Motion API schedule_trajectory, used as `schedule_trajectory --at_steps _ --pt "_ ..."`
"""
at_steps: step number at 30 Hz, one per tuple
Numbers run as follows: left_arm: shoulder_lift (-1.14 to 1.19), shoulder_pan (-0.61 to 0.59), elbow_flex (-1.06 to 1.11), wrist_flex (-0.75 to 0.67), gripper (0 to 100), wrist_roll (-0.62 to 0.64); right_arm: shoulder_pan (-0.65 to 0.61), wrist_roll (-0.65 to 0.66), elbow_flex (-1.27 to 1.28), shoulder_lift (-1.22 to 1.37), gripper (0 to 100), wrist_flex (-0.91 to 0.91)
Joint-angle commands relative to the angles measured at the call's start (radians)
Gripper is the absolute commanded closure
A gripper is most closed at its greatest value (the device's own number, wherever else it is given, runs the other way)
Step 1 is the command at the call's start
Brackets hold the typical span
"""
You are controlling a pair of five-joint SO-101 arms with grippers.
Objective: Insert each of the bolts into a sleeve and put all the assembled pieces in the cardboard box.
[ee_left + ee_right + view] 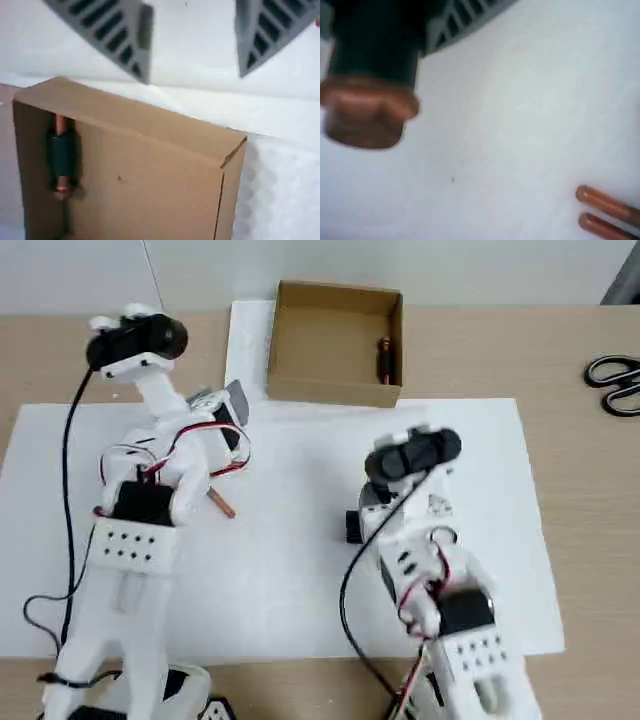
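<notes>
The right gripper sits largely hidden beneath its own wrist camera in the high view. Up close and blurred, it clamps a black sleeve with a copper bolt head poking from the end. Two loose bolts are cut off at the frame edge. The left gripper hangs with fingers spread and empty, the cardboard box at its 1 o'clock, a finished piece lying against the box's 3 o'clock wall
</notes>
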Motion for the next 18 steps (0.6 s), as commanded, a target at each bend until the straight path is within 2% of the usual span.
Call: schedule_trajectory --at_steps 1,10,18 --pt "0.014 0.009 -0.041 -0.028 91 -0.008 0.007 -0.012 -0.189 0.214 99.5 -0.035" --pt "0.064 0.012 -0.035 -0.025 91 -0.005 0.073 -0.014 -0.692 0.748 99.5 -0.033" --pt "0.071 0.015 -0.031 -0.025 91 -0.005 0.079 -0.008 -1.123 1.076 99.5 0.013"
